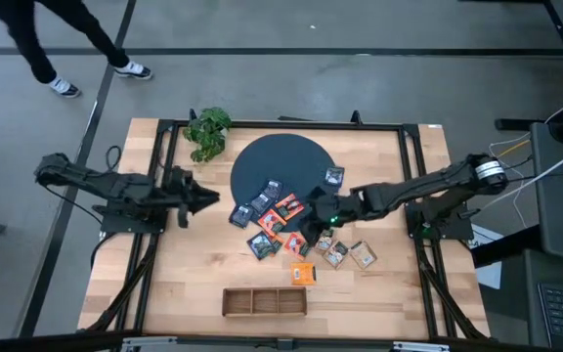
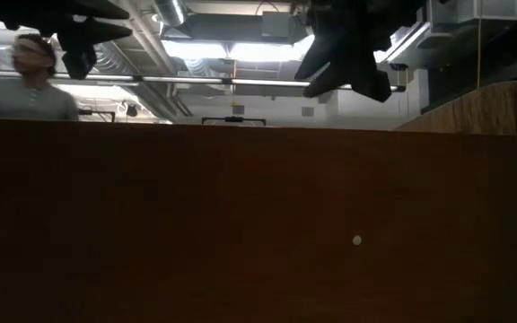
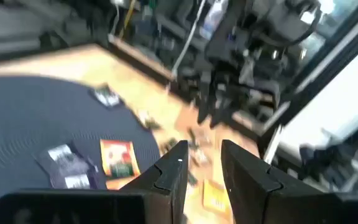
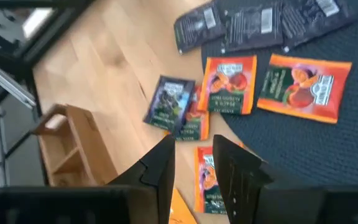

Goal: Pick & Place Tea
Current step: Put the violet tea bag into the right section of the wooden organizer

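I have the right gripper (image 1: 313, 233) over the tea (image 1: 283, 220), which lies scattered mid-counter, partly on the dark mat (image 1: 281, 161); its jaws stand slightly apart, holding nothing. The left gripper (image 1: 206, 199) is moving over the counter's left part, jaws parted and empty too. The wooden tray (image 1: 264, 301) (near edge) looks unfilled, so I judge nearly everything remains.

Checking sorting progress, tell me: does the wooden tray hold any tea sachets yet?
No. In the high view all three compartments of the wooden tray show bare wood, and the tea sachets lie on and beside the dark round mat.
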